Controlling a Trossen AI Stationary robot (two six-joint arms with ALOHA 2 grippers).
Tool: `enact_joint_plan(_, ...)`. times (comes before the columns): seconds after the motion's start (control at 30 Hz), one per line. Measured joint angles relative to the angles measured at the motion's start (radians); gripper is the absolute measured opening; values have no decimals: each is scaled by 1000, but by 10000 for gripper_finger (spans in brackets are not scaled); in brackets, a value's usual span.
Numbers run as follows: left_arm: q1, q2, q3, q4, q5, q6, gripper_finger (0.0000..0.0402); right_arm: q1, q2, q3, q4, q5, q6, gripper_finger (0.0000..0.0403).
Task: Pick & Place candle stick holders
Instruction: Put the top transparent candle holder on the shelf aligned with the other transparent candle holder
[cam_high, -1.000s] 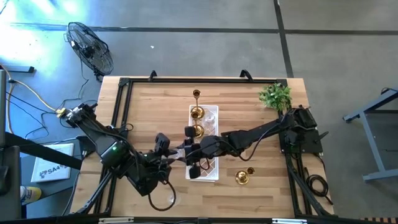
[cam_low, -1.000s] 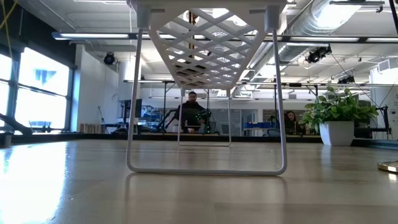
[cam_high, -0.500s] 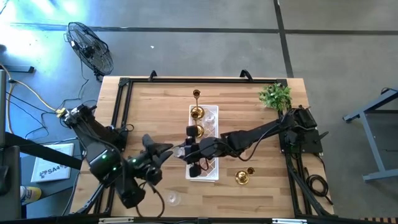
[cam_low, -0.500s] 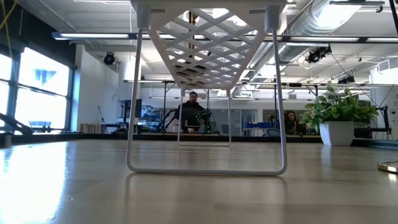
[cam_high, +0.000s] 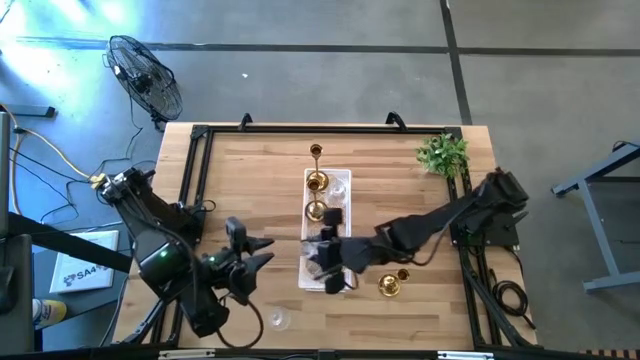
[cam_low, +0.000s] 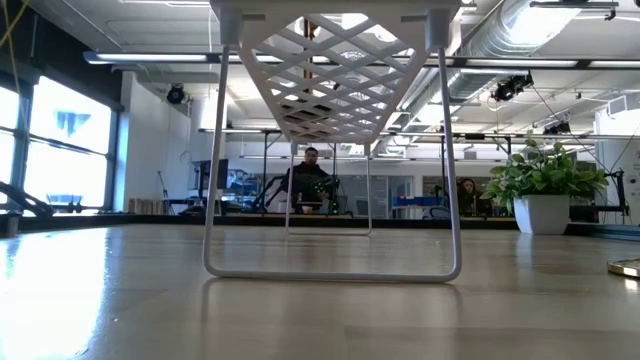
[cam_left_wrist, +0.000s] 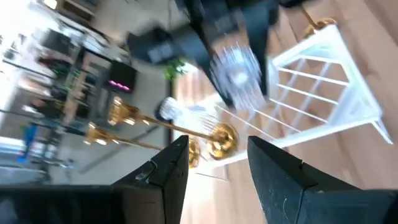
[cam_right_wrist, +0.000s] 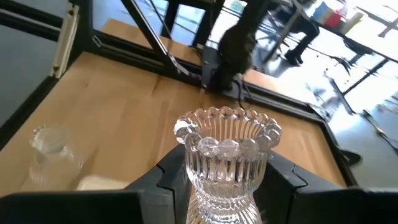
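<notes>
My right gripper (cam_high: 326, 257) is shut on a clear glass candle stick holder (cam_right_wrist: 227, 149) over the near end of the long white lattice tray (cam_high: 343, 228). My left gripper (cam_high: 262, 255) is open and empty, left of the tray; its fingers show apart in the left wrist view (cam_left_wrist: 217, 174). A tall-stem brass holder (cam_high: 316, 168) and another tall brass one (cam_high: 317, 210) stand on the tray with a glass one (cam_high: 341, 185). Another brass holder (cam_high: 389, 285) stands on the table right of the tray. A glass holder (cam_high: 277, 320) stands near the table's near edge. My right gripper pinches the glass holder's ribbed body (cam_right_wrist: 214, 186) below its beaded flared rim (cam_right_wrist: 227, 127), one finger (cam_right_wrist: 166, 182) on each side. The holder stands upright in the hold. Whether its base rests on the tray does not show.
A small green plant (cam_high: 443, 154) stands at the far right corner and shows in the low view (cam_low: 545, 190). The tray stands on thin wire legs (cam_low: 212, 200). Bare wood lies left of the tray and along the far edge.
My left gripper has drawn back from the tray toward the table's left edge. My right gripper, with the glass holder, has gone a little toward the right edge, over the tray's near end.
</notes>
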Motion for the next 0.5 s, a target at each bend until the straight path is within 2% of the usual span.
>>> enact_joint_plan(0.27,34,-2,0,-77,112,-109,158,80,-102,0,-307,238,192,120)
enact_joint_plan(0.5,33,-2,-15,-79,109,-127,158,115,-136,0,-443,300,306,120)
